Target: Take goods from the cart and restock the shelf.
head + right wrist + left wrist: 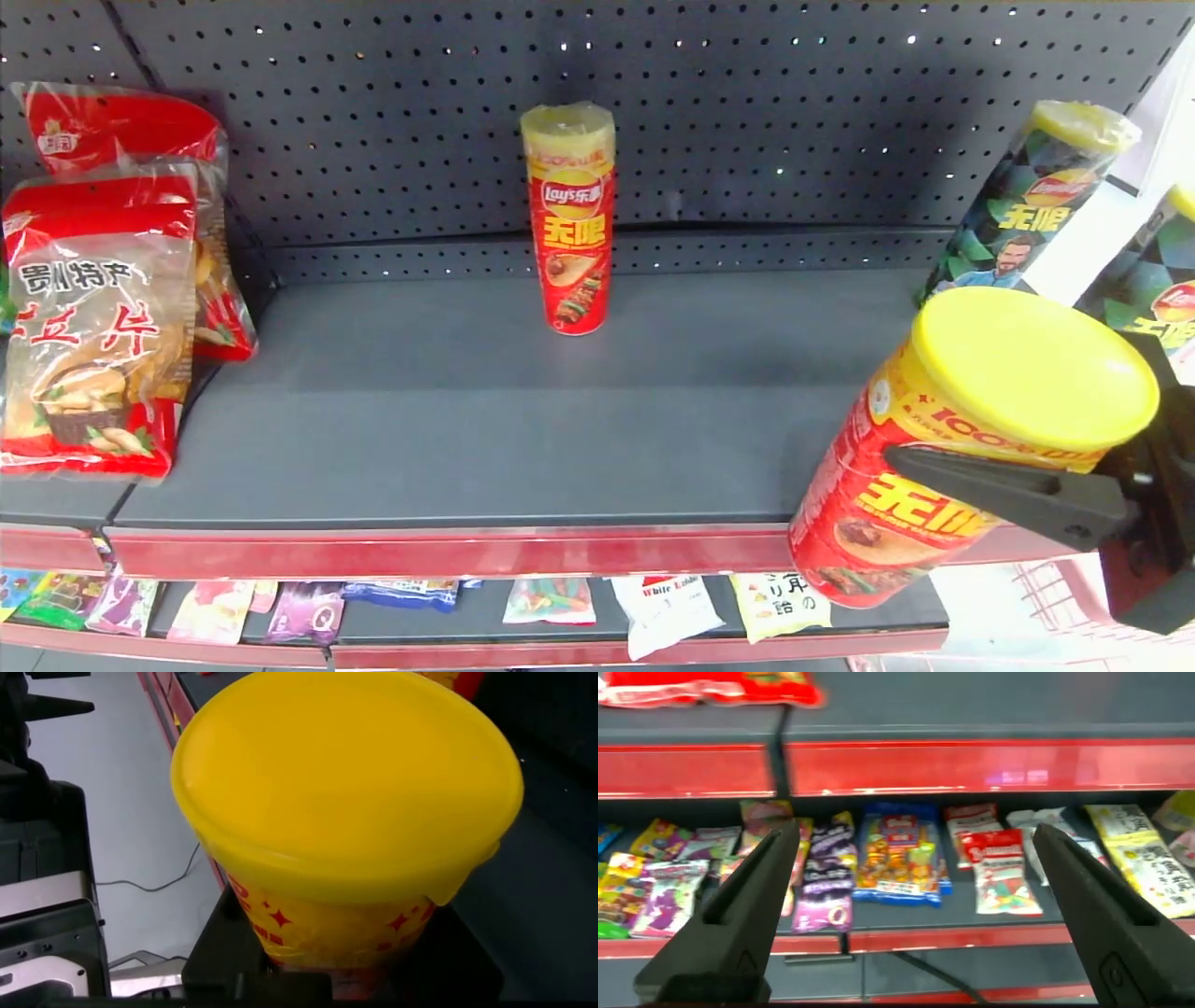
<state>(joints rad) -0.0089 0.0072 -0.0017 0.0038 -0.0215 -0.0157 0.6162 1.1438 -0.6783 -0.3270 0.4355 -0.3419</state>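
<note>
My right gripper (1018, 485) is shut on a red chip can with a yellow lid (971, 439), held tilted in front of the grey shelf's right front edge. That can's yellow lid (346, 784) sits close under the right wrist camera. A second red chip can (569, 219) stands upright at the back middle of the shelf board (523, 411). My left gripper (910, 910) is open with nothing between its fingers, facing the lower shelf's snack packets (896, 854).
Red bags of potato slices (93, 280) lean at the shelf's left end. Two dark green chip cans (1036, 201) stand at the right end. A lower shelf (467, 611) carries several small candy packets. Bare board lies between the middle can and both ends.
</note>
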